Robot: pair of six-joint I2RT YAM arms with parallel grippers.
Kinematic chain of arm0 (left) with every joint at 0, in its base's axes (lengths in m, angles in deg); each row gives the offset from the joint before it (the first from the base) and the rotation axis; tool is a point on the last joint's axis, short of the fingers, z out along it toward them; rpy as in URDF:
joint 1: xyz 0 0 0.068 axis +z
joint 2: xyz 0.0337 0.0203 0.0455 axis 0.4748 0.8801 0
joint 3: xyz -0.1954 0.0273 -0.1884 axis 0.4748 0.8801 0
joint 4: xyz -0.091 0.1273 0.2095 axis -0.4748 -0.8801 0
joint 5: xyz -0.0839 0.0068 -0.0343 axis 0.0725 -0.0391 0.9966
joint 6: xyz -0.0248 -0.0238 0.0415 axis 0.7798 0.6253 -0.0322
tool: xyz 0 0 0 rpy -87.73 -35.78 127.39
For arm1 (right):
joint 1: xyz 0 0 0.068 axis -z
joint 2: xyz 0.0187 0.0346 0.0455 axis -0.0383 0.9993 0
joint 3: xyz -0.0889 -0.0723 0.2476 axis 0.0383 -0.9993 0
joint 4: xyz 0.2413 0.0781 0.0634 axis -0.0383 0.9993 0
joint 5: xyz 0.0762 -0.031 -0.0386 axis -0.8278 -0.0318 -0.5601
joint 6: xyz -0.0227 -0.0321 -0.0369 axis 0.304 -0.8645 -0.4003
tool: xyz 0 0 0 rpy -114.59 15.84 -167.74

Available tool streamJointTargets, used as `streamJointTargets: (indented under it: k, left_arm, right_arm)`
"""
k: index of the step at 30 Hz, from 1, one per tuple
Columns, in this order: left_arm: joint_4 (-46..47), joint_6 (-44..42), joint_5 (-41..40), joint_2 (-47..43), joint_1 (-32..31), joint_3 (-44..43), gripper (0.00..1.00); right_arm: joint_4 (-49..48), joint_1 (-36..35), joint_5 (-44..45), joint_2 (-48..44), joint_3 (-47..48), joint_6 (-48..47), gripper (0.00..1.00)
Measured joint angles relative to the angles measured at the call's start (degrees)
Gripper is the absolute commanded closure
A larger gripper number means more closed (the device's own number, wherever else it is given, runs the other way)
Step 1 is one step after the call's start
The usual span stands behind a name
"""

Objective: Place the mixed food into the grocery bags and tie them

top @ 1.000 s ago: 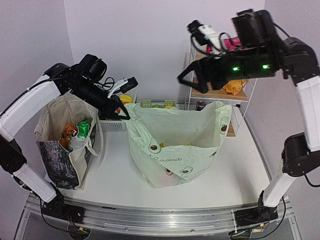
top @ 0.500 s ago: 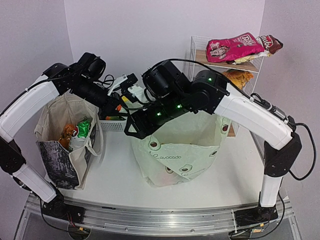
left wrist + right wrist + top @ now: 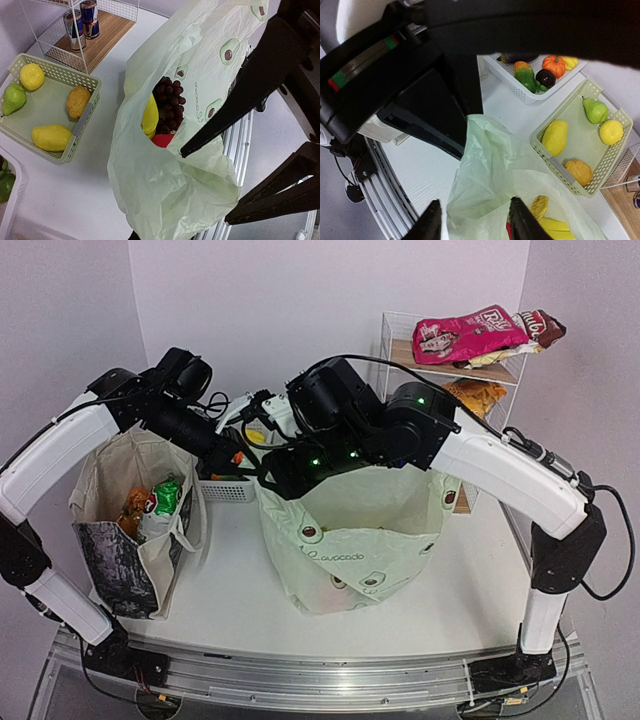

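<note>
The pale-green avocado-print plastic bag [image 3: 350, 540] stands open mid-table. Inside it lie dark grapes [image 3: 169, 97], a yellow banana [image 3: 150, 115] and a red apple [image 3: 162, 141]. My left gripper [image 3: 236, 452] is shut on the bag's left top corner, and the bag fills much of its wrist view. My right gripper [image 3: 475, 222] hangs over that same corner, open, with a fold of the film between its fingers [image 3: 520, 220]. The beige tote [image 3: 125, 540] stands at the left and holds an orange packet [image 3: 133, 508] and a green-white packet [image 3: 167, 495].
Behind the bag are a white basket [image 3: 517, 95] of toy vegetables and a green basket [image 3: 560, 177] with yellow fruit and a pear. A wire shelf [image 3: 107, 42] at the back right holds cans [image 3: 82, 22], with a pink packet [image 3: 470, 335] on top.
My right arm has swung down and left from beside the shelf to the bag's left corner, and its jaws have narrowed around the film. The left arm has kept its grip and place.
</note>
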Motion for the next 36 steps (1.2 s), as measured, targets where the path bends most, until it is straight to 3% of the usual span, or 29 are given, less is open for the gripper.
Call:
streamJointTargets:
  k: [4, 15, 17, 20, 21, 22, 23, 24, 25, 30, 36]
  left_arm:
    - [0.00, 0.00, 0.25, -0.02, 0.00, 0.00, 1.00]
    - [0.00, 0.07, 0.96, -0.66, 0.00, 0.00, 1.00]
    - [0.00, 0.07, 1.02, -0.66, 0.00, 0.00, 1.00]
    - [0.00, 0.16, 1.17, -0.66, 0.00, 0.00, 1.00]
    - [0.00, 0.17, 1.27, -0.66, 0.01, 0.01, 0.96]
    - [0.02, 0.17, 1.37, -0.66, 0.02, 0.04, 0.81]
    - [0.11, 0.18, 1.50, -0.68, 0.02, 0.18, 0.47]
    - [0.47, 0.23, 1.56, -0.86, 0.02, 0.59, 0.21]
    - [0.90, 0.18, 1.64, -1.16, 0.03, 1.17, 0.05]
    - [4.74, -0.95, 0.81, -6.79, 0.07, 8.53, 0.00]
    - [16.62, -6.37, 2.48, -23.83, 0.07, 21.67, 0.01]
  right_arm:
    - [-0.34, 0.00, 1.37, -0.02, -0.58, -0.84, 0.82]
    - [-0.73, 0.00, 2.52, -0.02, -0.97, -2.89, 0.90]
    - [-0.70, 0.00, 2.87, -0.02, -1.08, -3.10, 0.98]
    - [-0.72, 0.01, 3.26, 0.00, -1.09, -3.65, 1.00]
    - [-0.72, 0.02, 3.31, 0.00, -1.09, -3.76, 1.00]
    - [-0.73, 0.02, 3.31, 0.00, -1.09, -3.78, 1.00]
    - [-0.71, 0.02, 3.31, -0.02, -1.09, -3.78, 1.00]
    - [-0.70, 0.01, 3.24, -0.01, -1.07, -3.69, 1.00]
    - [-0.68, 0.00, 3.11, -0.01, -1.05, -3.54, 1.00]
    - [-0.75, -0.06, 1.82, -1.02, -0.87, -1.98, 1.00]
    - [-2.89, -1.76, -0.26, -4.96, 1.43, -0.75, 1.00]
